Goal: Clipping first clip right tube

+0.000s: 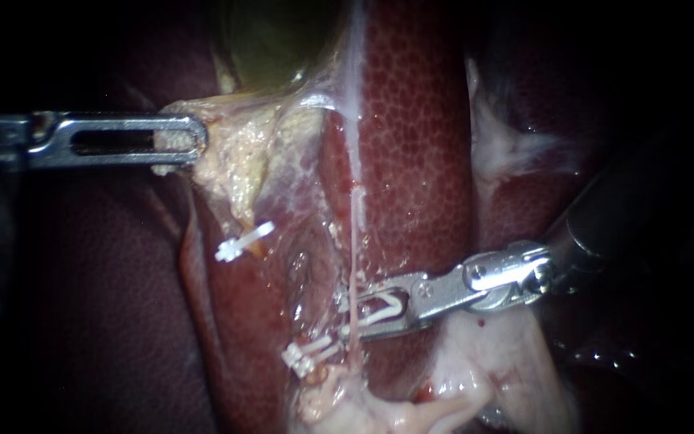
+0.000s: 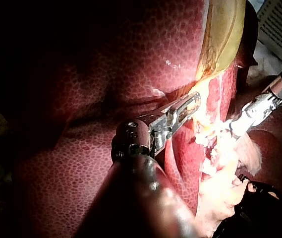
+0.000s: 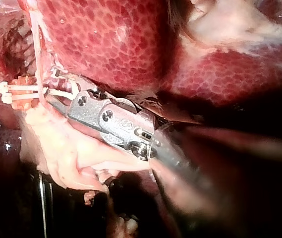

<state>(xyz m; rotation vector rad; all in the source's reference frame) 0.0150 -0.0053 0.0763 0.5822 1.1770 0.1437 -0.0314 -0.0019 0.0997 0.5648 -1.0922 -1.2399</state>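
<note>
The right tube (image 1: 357,217) is a thin pale strand running down over the liver (image 1: 419,145). My right instrument (image 1: 363,312) comes in from the right, and its jaws carry a white clip (image 1: 381,308) that straddles this tube; in the right wrist view the clip (image 3: 66,88) sits at the jaw tips (image 3: 61,96). My left instrument (image 1: 180,142) reaches in from the left, its slotted jaws shut on yellowish-white tissue (image 1: 234,153) below the gallbladder (image 1: 275,40). In the left wrist view those jaws (image 2: 188,104) hold the same tissue.
One white clip (image 1: 244,241) sits on the tissue strand to the left. Other white clips (image 1: 311,355) lie just below my right instrument's jaws, also visible in the right wrist view (image 3: 14,94). Pale fatty tissue (image 1: 475,378) bulges beneath the right instrument's shaft.
</note>
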